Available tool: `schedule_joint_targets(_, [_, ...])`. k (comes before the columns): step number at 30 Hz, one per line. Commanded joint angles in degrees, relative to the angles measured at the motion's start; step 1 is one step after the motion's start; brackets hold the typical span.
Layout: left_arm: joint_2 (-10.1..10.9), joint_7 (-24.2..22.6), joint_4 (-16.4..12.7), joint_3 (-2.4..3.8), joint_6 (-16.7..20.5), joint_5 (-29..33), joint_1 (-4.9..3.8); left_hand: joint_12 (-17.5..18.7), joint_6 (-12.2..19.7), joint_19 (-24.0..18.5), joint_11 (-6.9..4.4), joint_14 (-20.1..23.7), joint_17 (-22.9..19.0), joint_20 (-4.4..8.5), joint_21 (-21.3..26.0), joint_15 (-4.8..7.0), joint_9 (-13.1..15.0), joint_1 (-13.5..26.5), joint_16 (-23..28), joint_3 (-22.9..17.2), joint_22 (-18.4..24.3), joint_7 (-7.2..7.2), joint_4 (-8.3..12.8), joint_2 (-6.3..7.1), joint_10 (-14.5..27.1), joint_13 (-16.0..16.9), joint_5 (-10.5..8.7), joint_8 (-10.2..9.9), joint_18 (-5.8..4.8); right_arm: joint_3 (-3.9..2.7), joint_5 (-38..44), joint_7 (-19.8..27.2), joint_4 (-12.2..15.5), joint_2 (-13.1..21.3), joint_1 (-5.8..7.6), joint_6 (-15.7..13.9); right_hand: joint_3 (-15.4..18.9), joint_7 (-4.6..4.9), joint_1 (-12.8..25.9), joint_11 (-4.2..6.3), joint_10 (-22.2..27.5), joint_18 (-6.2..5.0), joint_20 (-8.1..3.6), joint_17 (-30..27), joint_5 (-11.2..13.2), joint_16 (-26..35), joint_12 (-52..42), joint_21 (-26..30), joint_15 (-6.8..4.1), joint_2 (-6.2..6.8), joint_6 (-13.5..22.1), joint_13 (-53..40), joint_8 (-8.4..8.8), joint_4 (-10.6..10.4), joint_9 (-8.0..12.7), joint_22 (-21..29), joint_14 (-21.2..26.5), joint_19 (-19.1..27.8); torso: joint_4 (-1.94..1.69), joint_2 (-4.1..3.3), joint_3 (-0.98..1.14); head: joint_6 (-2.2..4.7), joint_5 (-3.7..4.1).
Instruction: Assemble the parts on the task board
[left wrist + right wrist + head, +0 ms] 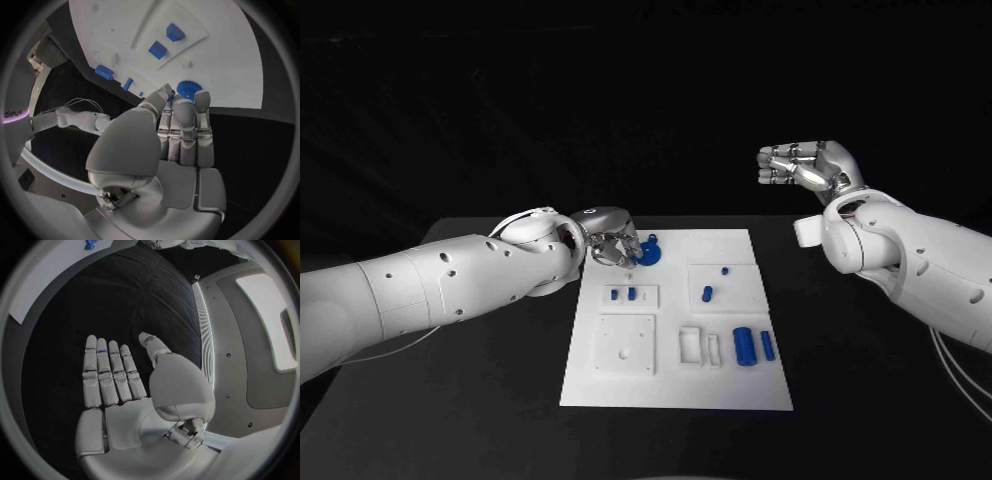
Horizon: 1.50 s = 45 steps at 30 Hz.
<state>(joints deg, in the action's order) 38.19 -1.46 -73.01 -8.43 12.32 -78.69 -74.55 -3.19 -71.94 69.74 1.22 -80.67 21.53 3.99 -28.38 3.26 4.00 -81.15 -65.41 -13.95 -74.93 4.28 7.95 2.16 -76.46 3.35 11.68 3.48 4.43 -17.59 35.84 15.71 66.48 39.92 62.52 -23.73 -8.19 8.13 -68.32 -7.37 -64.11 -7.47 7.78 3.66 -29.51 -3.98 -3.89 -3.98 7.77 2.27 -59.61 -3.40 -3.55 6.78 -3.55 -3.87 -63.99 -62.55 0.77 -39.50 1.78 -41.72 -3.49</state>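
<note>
The white task board (678, 395) is lying in the middle of the black table (877, 400). The left hand (616, 243) is reaching down at the far left corner of the board. Its fingers (201, 102) are touching a round blue part with little teeth (it looks like a gear) (186, 88). It looks like the hand is holding a small blue part between thumb and fingers, but the fingers are hiding most of it, so I cannot tell for sure.

The right hand (805, 168) is hanging up in the air, well away from the board, off to the right side. It is holding nothing, and its fingers (106, 372) are partly curled.

More blue parts are sitting on the board. Two small ones (623, 294) are standing side by side near the left edge. One small one (707, 293) is lying near the middle. A fat blue cylinder (744, 345) and a thin blue stick (767, 345) are lying next to each other near the right edge.
</note>
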Motion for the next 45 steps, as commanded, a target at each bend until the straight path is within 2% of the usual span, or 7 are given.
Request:
schedule_joint_targets(1, [0.39,1.53,-0.39,0.09,-2.79,0.63,-0.14,-0.18,-0.37,0.00,-0.05,-0.36,-0.08,0.25,-0.40,0.13,0.04,0.45,-0.17,0.25,-1.19,0.17,0.25,-0.08,-0.22,0.10,-0.31,0.11,0.66,-0.03,-0.07,0.55,-0.01,0.04,0.01,0.84,-0.54,0.07,0.57,-0.01,-0.37,-0.55,-0.02,-0.04,-0.32,0.22,0.24,-0.19,-0.12,0.36,-0.53,0.05,-0.02,-0.04,-0.04,0.07,-0.48,-0.48,0.06,-0.09,-0.01,0.05,-0.22])
schedule_joint_targets(4, [0.49,1.46,0.04,0.09,-3.01,0.59,-0.16,-0.18,-0.37,0.00,-0.05,-0.36,-0.08,0.25,-0.40,0.13,0.04,0.45,-0.17,0.25,-1.19,0.17,0.25,-0.08,-0.22,0.10,-0.31,0.11,0.66,-0.03,-0.07,0.53,0.00,0.04,0.01,0.95,-0.90,0.03,0.59,0.03,-0.43,-0.55,-0.04,-0.04,-0.37,0.22,0.25,-0.21,-0.16,0.36,-0.66,0.05,-0.02,-0.03,-0.03,0.07,-0.51,-0.52,0.05,-0.04,0.03,0.13,-0.24])
schedule_joint_targets(8, [0.31,1.23,0.88,0.06,-3.27,0.55,-0.15,-0.18,-0.35,-0.02,-0.06,-0.35,-0.11,0.25,-0.40,0.11,0.02,0.31,-0.15,0.38,-1.19,0.18,0.28,-0.09,-0.23,0.10,-0.33,0.12,0.64,-0.03,-0.07,0.50,0.12,-0.01,0.01,1.07,-1.00,0.01,0.60,0.04,-0.45,-0.54,-0.04,-0.04,-0.38,0.23,0.26,-0.20,-0.22,0.40,-0.72,0.06,-0.01,0.00,-0.03,0.07,-0.50,-0.52,0.15,-0.09,0.05,-0.18,-0.59])
schedule_joint_targets(21, [-0.36,0.78,2.67,-0.14,-3.50,-0.39,0.01,-0.18,-0.18,-0.06,0.01,-0.35,-0.13,0.20,-0.44,0.05,0.00,0.14,-0.18,0.55,-1.19,0.23,0.34,-0.15,-0.12,0.10,-0.47,0.12,0.67,-0.03,-0.07,0.50,0.30,-0.08,0.01,1.14,-1.19,0.00,0.66,0.03,-0.42,-0.52,-0.06,-0.04,-0.40,0.23,0.27,-0.19,-0.20,0.45,-0.73,0.06,-0.01,0.00,-0.03,0.07,-0.47,-0.50,0.23,-0.09,0.09,-0.26,-0.69])
schedule_joint_targets(26, [-1.00,0.58,3.57,-0.40,-3.89,-0.51,0.33,-0.18,-0.18,-0.06,0.01,-0.35,-0.13,0.20,-0.44,0.05,0.00,0.14,-0.18,0.55,-1.19,0.23,0.34,-0.15,-0.12,0.10,-0.47,0.12,0.67,-0.03,-0.07,0.53,0.31,-0.13,0.01,1.11,-1.19,0.00,0.66,0.03,-0.42,-0.52,-0.06,-0.04,-0.40,0.23,0.27,-0.19,-0.20,0.45,-0.73,0.06,-0.01,0.00,-0.03,0.07,-0.47,-0.50,0.24,-0.10,0.05,-0.03,-0.53])
schedule_joint_targets(30, [-1.35,0.46,3.97,-0.63,-4.21,-0.52,0.53,-0.18,-0.15,-0.08,-0.01,-0.31,-0.16,0.13,-0.36,0.05,0.01,0.42,-0.16,0.90,-1.14,0.14,0.01,-0.31,-0.03,0.10,-1.51,0.11,0.66,-0.03,-0.07,0.53,0.31,-0.18,0.01,1.16,-1.45,0.01,0.66,0.04,-0.43,-0.53,-0.07,-0.04,-0.41,0.23,0.26,-0.19,-0.19,0.54,-0.75,0.06,-0.01,0.05,-0.03,0.07,-0.49,-0.53,0.25,-0.10,0.08,-0.05,-0.54])
schedule_joint_targets(45, [-1.77,0.86,4.67,-1.14,-5.43,-0.45,0.81,-0.17,0.06,-0.07,0.04,-0.24,-0.18,0.10,-0.18,-0.01,-0.02,0.44,-0.17,1.26,-1.12,0.12,-0.23,-0.33,0.17,0.09,-2.03,0.10,0.59,-0.03,-0.07,0.59,0.30,-0.30,0.01,1.21,-1.58,0.01,0.59,0.03,-0.41,-0.54,-0.06,-0.04,-0.41,0.23,0.26,-0.19,-0.21,0.56,-0.74,0.06,0.00,0.16,-0.03,0.07,-0.50,-0.53,0.16,-0.10,0.04,-0.39,-0.41])
